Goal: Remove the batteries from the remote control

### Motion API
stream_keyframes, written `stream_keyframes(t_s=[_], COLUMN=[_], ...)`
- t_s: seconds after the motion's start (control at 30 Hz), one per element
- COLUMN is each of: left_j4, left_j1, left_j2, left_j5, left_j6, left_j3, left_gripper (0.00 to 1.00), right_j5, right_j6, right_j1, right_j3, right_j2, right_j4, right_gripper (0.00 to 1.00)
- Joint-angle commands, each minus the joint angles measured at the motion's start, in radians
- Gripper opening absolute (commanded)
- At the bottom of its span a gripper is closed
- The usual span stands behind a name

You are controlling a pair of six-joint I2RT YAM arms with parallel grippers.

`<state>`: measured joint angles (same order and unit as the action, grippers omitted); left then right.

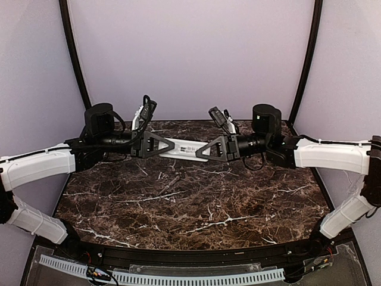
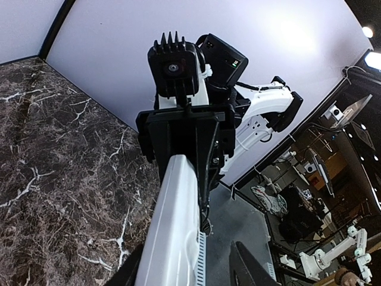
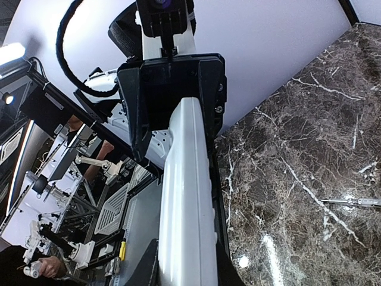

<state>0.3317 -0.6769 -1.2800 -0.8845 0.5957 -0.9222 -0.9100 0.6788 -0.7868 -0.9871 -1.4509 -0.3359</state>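
Observation:
The white remote control (image 1: pixel 184 148) hangs in the air over the back of the table, between my two grippers. My right gripper (image 1: pixel 202 151) is shut on one end; in the right wrist view (image 3: pixel 186 262) both fingers press the remote's (image 3: pixel 184 196) long sides. My left gripper (image 1: pixel 168 145) stands around the other end. In the left wrist view (image 2: pixel 187 271) the remote (image 2: pixel 172 226) lies against one finger and a gap shows to the other finger (image 2: pixel 247 268), so the jaws are open. No batteries or battery recess show in any view.
The dark marble table (image 1: pixel 238 196) lies below. A thin dark rod-like thing (image 1: pixel 169 185) lies near its middle; a slim shiny rod also shows in the right wrist view (image 3: pixel 354 202). I cannot tell what it is. Grey walls stand behind.

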Motion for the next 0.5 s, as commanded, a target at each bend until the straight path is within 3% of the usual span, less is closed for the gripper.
stream_keyframes(t_s=[0.0, 0.3, 0.43, 0.47], left_j4=[-0.029, -0.059, -0.066, -0.065], left_j1=[-0.003, -0.003, -0.004, -0.003], left_j2=[0.011, -0.007, -0.012, -0.012], left_j5=[-0.031, -0.05, -0.051, -0.05], left_j6=[-0.017, -0.017, -0.014, -0.012], left_j3=[0.018, 0.018, 0.019, 0.019], left_gripper=[0.43, 0.31, 0.18, 0.1], right_j5=[-0.018, 0.002, 0.008, 0.009], right_j6=[0.008, -0.027, -0.045, -0.049], right_j1=[-0.017, -0.027, -0.029, -0.031], right_j3=[-0.036, -0.048, -0.056, -0.057], right_j2=[-0.017, -0.023, -0.028, -0.029], right_j4=[-0.023, 0.007, 0.023, 0.025], right_gripper=[0.0, 0.0, 0.0, 0.0])
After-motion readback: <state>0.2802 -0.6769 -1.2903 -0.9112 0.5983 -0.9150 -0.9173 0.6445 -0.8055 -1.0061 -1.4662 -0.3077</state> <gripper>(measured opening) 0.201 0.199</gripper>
